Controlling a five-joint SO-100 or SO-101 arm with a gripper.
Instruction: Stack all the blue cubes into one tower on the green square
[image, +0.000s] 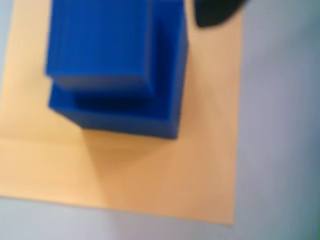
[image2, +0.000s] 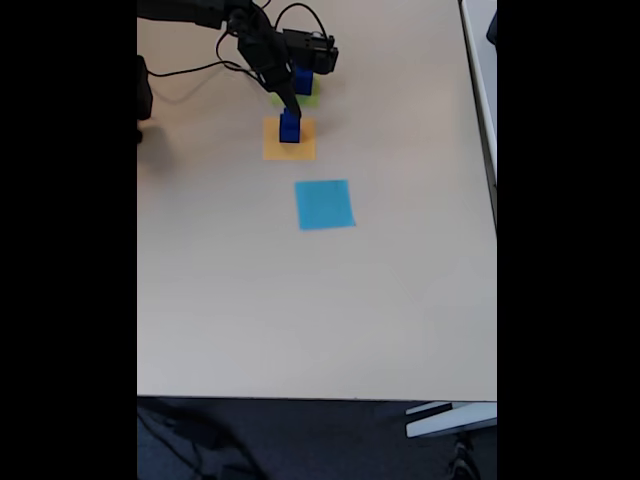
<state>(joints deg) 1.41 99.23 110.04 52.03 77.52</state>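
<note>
Your table (image2: 300, 320) carries three paper squares near its far edge: the light blue square (image2: 324, 204) nearest the middle, the orange square (image2: 272, 150) beyond it, the green square (image2: 310, 100) farthest, with a blue cube (image2: 302, 80) on it. On the orange square stand two stacked blue cubes: the larger cube (image: 165, 100) below, the smaller cube (image: 100, 45) on top, both dark, solid, sharp-edged. Your gripper (image2: 290, 112) sits right at that stack's top; I cannot tell whether it grips. The green square lies just beyond, toward the far edge.
</note>
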